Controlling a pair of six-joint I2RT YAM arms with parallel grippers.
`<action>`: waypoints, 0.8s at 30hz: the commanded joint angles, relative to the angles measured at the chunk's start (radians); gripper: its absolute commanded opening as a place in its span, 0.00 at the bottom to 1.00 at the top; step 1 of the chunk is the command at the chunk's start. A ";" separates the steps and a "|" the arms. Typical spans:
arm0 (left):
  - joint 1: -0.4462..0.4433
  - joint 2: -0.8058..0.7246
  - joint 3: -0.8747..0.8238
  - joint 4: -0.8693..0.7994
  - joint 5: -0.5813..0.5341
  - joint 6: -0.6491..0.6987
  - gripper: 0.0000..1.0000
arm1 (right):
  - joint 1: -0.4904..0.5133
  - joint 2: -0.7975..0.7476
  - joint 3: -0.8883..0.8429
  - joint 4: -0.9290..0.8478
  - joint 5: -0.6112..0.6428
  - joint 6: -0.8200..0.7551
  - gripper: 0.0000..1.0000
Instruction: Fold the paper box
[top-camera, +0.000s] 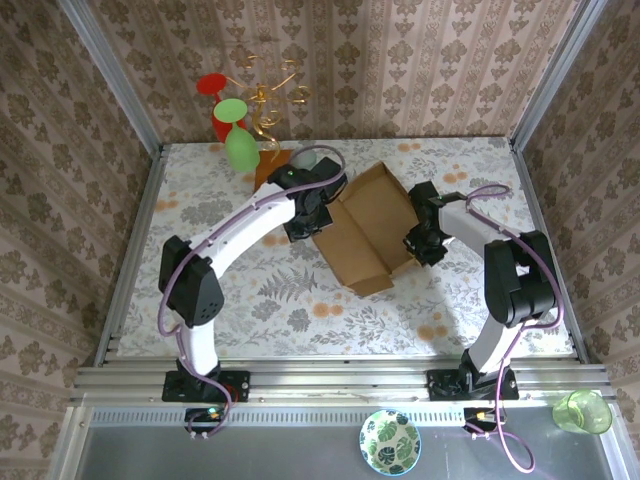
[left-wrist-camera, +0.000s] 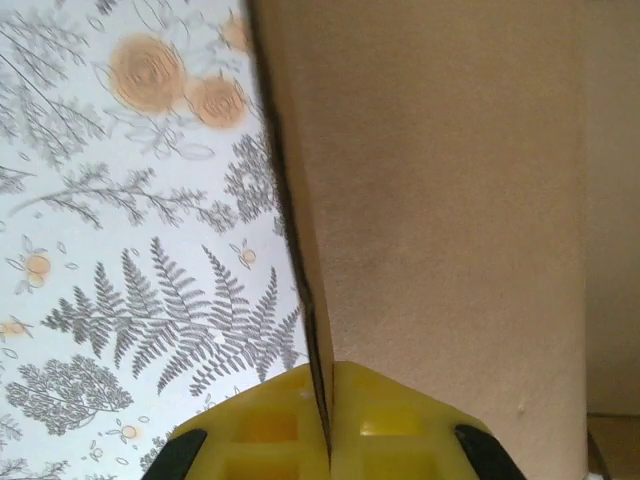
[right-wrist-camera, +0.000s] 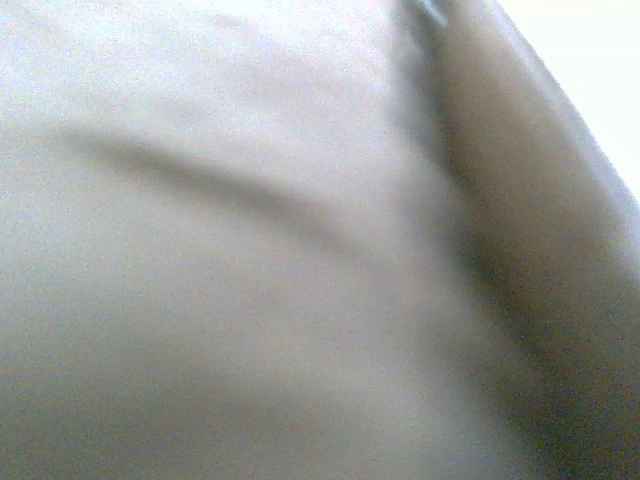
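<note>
The paper box (top-camera: 370, 230), a brown cardboard mailer, lies partly folded in the middle of the floral table with one panel raised. My left gripper (top-camera: 312, 215) is at its left edge. In the left wrist view the yellow fingers (left-wrist-camera: 400, 420) are shut on a thin upright cardboard wall (left-wrist-camera: 450, 200), and its dark edge runs between them. My right gripper (top-camera: 422, 243) presses against the box's right side. The right wrist view is a close blur of pale cardboard (right-wrist-camera: 250, 280), with the fingers hidden, so I cannot tell how they stand.
A gold wire stand (top-camera: 265, 95) on an orange-brown wooden base (top-camera: 266, 165) stands at the back left, holding a red glass (top-camera: 215, 90) and a green glass (top-camera: 240, 148). A patterned bowl (top-camera: 390, 440) and a green cup (top-camera: 582, 410) sit below the near rail.
</note>
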 joint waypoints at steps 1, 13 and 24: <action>-0.008 0.034 0.099 -0.161 -0.149 0.118 0.00 | 0.028 -0.067 0.005 0.009 -0.020 -0.010 0.43; 0.044 0.145 0.416 -0.254 -0.330 0.721 0.00 | 0.142 -0.329 0.138 0.039 -0.021 -0.200 0.76; 0.047 0.147 0.482 -0.091 -0.264 1.276 0.00 | 0.126 -0.429 0.027 0.365 -0.092 -0.672 0.66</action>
